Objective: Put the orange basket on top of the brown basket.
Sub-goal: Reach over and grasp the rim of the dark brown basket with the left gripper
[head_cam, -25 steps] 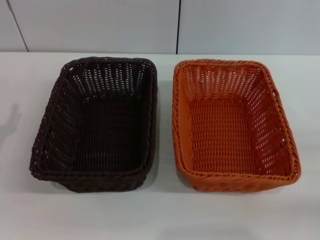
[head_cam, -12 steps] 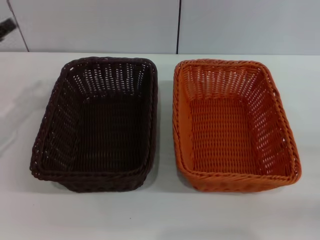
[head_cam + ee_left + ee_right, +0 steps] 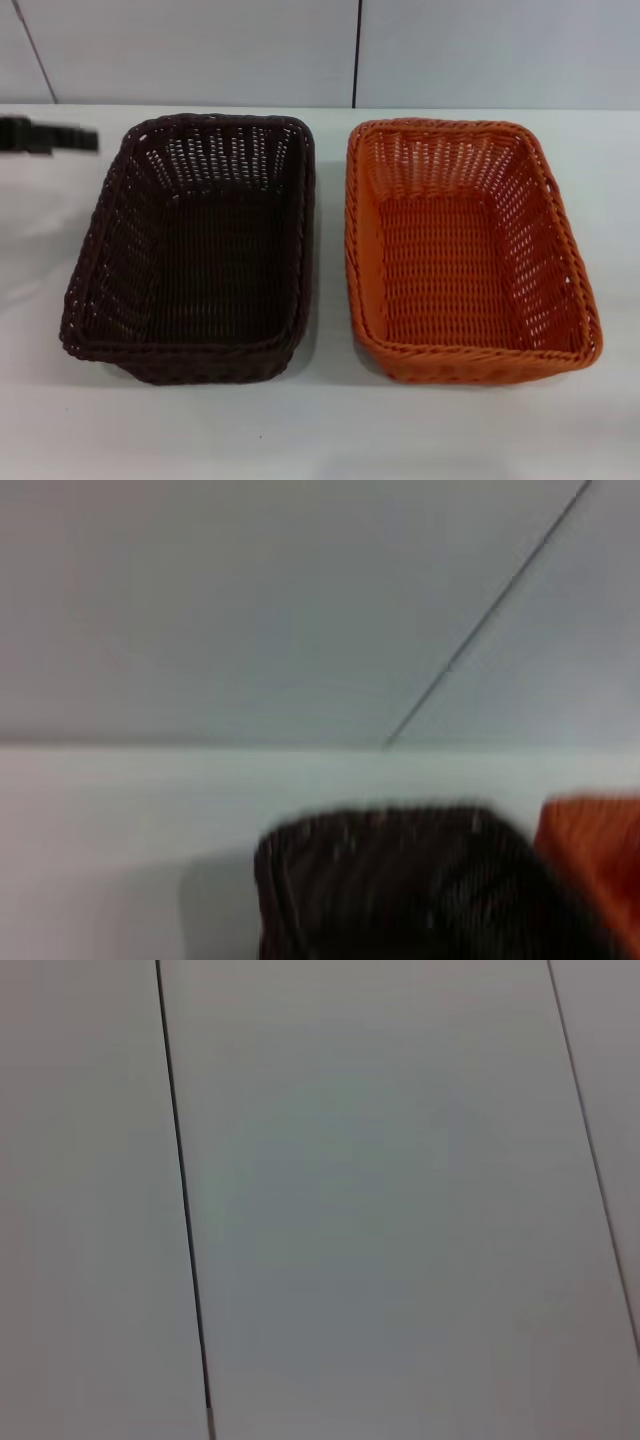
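The orange basket sits on the worktop at 3 o'clock of the brown basket. The left gripper approaches at 10 o'clock (fingers unclear); lifting comes next.

The orange basket is bright orange open weave, the brown basket near-black, the table white.
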`<state>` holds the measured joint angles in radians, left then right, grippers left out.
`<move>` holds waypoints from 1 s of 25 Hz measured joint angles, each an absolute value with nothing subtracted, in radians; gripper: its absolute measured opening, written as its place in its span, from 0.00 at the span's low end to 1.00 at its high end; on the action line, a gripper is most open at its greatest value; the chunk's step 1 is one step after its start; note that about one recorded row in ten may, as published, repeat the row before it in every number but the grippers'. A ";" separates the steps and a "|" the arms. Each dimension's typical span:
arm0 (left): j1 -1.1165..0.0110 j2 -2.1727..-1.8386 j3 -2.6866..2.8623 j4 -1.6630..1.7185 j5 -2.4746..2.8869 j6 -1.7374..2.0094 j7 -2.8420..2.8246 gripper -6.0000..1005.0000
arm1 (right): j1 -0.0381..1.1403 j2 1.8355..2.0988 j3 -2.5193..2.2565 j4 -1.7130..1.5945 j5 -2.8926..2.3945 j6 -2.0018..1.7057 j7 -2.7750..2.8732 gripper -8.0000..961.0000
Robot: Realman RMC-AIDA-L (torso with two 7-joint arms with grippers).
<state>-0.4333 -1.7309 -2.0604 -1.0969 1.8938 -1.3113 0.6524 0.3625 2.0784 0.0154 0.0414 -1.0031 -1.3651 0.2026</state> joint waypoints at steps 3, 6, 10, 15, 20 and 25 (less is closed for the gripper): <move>-0.450 -1.786 -2.109 -1.193 2.076 -1.381 0.583 0.81 | 0.362 2.078 0.015 0.040 -1.003 -1.365 0.203 0.76; -0.489 -1.929 -2.196 -1.349 2.428 -1.472 0.508 0.81 | 0.363 2.078 0.015 0.039 -1.003 -1.363 0.203 0.76; -0.516 -1.998 -2.232 -1.380 2.531 -1.524 0.511 0.81 | 0.366 2.078 0.015 0.038 -1.003 -1.363 0.203 0.76; -0.518 -2.024 -2.229 -1.373 2.534 -1.529 0.508 0.80 | 0.369 2.076 0.015 0.031 -1.003 -1.362 0.203 0.76; -0.513 -2.041 -2.228 -1.354 2.535 -1.512 0.507 0.80 | 0.370 2.076 0.015 0.025 -1.003 -1.362 0.203 0.76; -0.509 -2.046 -2.226 -1.298 2.544 -1.454 0.508 0.79 | 0.370 2.075 0.015 0.023 -1.003 -1.363 0.202 0.76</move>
<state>-0.5095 -2.0460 -2.2262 -1.2978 2.5435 -1.4536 0.5081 0.3697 2.0754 0.0153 0.0231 -1.0031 -1.3634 0.2024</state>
